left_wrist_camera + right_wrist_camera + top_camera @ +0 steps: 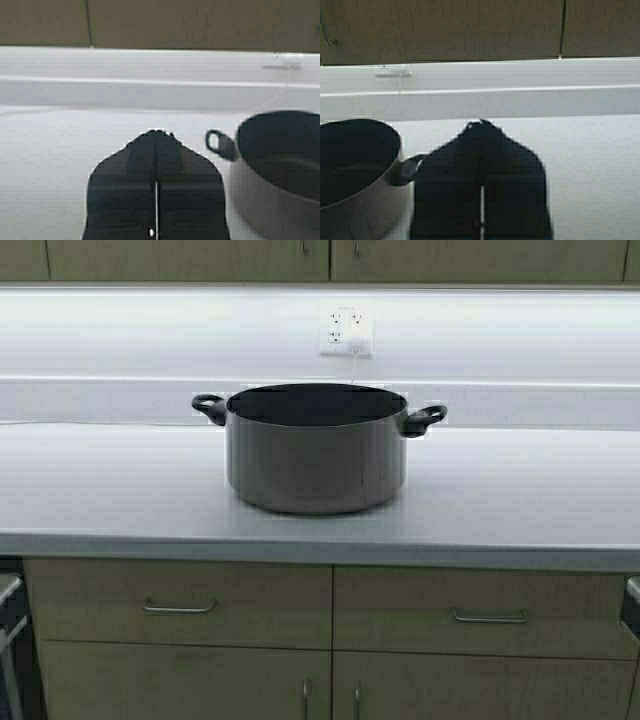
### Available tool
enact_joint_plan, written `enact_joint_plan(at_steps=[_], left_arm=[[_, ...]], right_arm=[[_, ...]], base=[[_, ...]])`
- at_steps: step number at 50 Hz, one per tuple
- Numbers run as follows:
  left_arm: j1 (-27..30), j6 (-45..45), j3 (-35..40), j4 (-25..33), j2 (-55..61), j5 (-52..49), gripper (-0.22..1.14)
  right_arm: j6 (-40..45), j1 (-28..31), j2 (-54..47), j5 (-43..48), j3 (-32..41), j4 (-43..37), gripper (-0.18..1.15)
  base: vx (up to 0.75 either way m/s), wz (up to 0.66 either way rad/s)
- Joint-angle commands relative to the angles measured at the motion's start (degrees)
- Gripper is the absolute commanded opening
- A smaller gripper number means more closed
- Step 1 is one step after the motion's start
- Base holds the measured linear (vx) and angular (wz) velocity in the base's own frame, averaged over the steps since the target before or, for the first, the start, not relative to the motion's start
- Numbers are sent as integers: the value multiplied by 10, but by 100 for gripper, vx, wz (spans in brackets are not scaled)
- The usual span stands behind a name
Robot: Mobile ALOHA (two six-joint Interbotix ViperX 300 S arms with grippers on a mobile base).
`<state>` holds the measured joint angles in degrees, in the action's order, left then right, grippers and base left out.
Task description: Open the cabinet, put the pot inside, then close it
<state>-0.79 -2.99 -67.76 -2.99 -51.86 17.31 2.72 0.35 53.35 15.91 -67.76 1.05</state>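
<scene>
The dark grey pot (315,455) stands upright on the pale worktop (100,480), its two black loop handles out to the sides. The cabinet's (200,260) tan doors are closed along the top edge, with the ends of the steel bar handles just showing near the middle. My left gripper (156,132) is shut and empty, held back in front of the worktop, well away from the pot's (280,160) left handle (220,145), not touching it. My right gripper (481,122) is shut and empty, held back well away from the pot's (355,170) right handle (410,167). Neither gripper shows in the high view.
A white wall socket (345,332) with a plugged cord sits behind the pot. Tan drawer fronts (180,607) with horizontal handles and floor-unit doors (200,680) are below the worktop's front edge. Bare worktop lies on both sides of the pot.
</scene>
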Motion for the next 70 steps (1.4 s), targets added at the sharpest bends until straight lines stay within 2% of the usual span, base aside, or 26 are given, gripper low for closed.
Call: enact_joint_plan(at_steps=[1, 29, 33, 36, 39, 44, 46, 48, 50, 52, 55, 59, 70], left_arm=[[1, -1, 9, -1, 16, 4, 3], [1, -3, 1, 0, 11, 1, 3], [-1, -5, -6, -1, 4, -1, 4], [-10, -8, -9, -1, 0, -4, 9], [-30, -8, -10, -5, -4, -13, 23], [-76, -11, -3, -19, -10, -54, 67], [-100, -11, 2, -20, -11, -75, 89], [-127, -12, 6, -19, -12, -87, 106], [-160, -15, 11, -19, -12, -91, 112], [-193, -18, 14, -19, -11, -88, 107], [-238, -18, 25, -18, -4, -78, 99], [-282, -18, 43, -18, 21, -59, 100], [-317, -18, 112, -15, 171, 49, 101]], right_arm=[[1, 1, -3, 3, 6, 3, 6], [1, 2, 4, -27, 14, 2, 6], [7, 6, 4, -32, 11, -2, 9], [11, 26, 4, -44, 13, 0, 22], [13, 55, 2, -65, 18, -1, 47], [11, 112, -2, -78, 25, 0, 102], [12, 136, 2, -78, 29, 0, 114], [15, 162, 4, -77, 35, -2, 111], [15, 187, 3, -77, 42, -2, 105], [14, 213, -3, -76, 51, -2, 100], [14, 246, -17, -72, 64, -4, 101], [13, 284, -55, -44, 86, -6, 102], [7, 342, -201, 94, 159, -9, 102]], base=[[32, 2], [28, 4], [18, -5], [14, -3], [12, 0], [9, 1], [7, 2], [5, 2], [5, 2], [4, 2], [4, 2], [3, 1], [1, 0]])
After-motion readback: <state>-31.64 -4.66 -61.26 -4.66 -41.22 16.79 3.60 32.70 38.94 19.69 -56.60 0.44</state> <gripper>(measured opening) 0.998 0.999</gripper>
